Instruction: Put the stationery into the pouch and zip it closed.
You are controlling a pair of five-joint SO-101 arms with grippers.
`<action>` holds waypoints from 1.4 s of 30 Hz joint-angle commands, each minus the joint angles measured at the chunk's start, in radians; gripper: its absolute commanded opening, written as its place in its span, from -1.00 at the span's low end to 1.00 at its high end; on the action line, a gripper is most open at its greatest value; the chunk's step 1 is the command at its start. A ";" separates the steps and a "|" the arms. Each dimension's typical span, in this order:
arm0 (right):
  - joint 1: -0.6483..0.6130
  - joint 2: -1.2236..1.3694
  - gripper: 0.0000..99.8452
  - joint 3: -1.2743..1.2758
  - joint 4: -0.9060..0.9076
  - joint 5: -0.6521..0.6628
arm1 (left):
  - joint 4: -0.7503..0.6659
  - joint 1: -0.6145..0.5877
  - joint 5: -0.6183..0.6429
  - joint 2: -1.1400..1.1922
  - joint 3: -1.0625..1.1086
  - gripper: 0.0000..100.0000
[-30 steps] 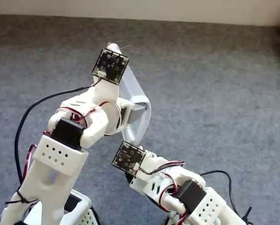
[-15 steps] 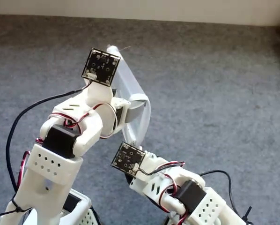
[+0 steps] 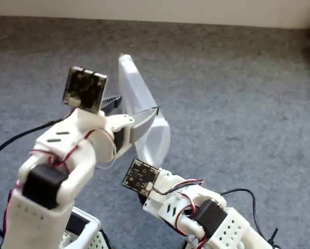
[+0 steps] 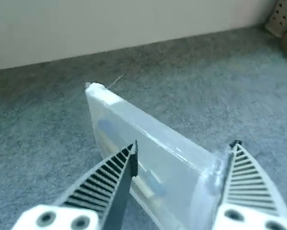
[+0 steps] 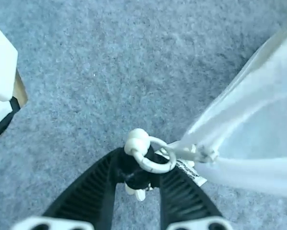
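Soft, even light passes through the translucent pouch (image 3: 137,91).

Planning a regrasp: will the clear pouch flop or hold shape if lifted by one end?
Likely fairly stiff: the pouch stands on edge with straight sides. Probably light: the right claw grips just its zip pull. Smooth film may slip.

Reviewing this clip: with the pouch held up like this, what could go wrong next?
1. The left gripper stands open around the pouch, so only the right gripper grips it; the pouch may sag or swing.
2. The right gripper pinches just the zipper pull at its fingertips; a tug could slip it free.
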 commanded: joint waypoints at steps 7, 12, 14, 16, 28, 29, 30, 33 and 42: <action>0.001 -0.016 -0.99 -0.024 -0.002 0.008 | 0.046 -0.114 0.011 -0.134 -0.047 -0.43; 0.001 -0.016 -0.99 -0.024 -0.002 0.006 | 0.071 -0.130 0.008 -0.134 -0.050 -0.43; 0.001 -0.016 -0.99 -0.024 -0.002 0.005 | 0.081 -0.130 0.006 -0.136 -0.050 -0.43; 0.001 -0.016 -0.99 -0.025 -0.002 0.006 | 0.097 -0.130 0.003 -0.136 -0.050 -0.43; 0.082 -0.160 -0.99 -0.088 0.004 0.003 | 0.189 -0.130 -0.120 -0.136 -0.048 -0.43; 0.107 -0.189 -0.99 -0.088 0.004 0.003 | 0.193 -0.130 -0.137 -0.136 -0.048 -0.43; 0.127 -0.214 -0.99 -0.088 0.004 0.003 | 0.195 -0.130 -0.147 -0.136 -0.047 -0.43; 0.157 -0.275 -0.99 -0.093 0.004 0.003 | 0.195 -0.130 -0.190 -0.136 -0.042 -0.43; 0.160 -0.380 -0.99 -0.096 -0.002 0.003 | 0.209 -0.120 -0.316 -0.136 -0.039 -0.43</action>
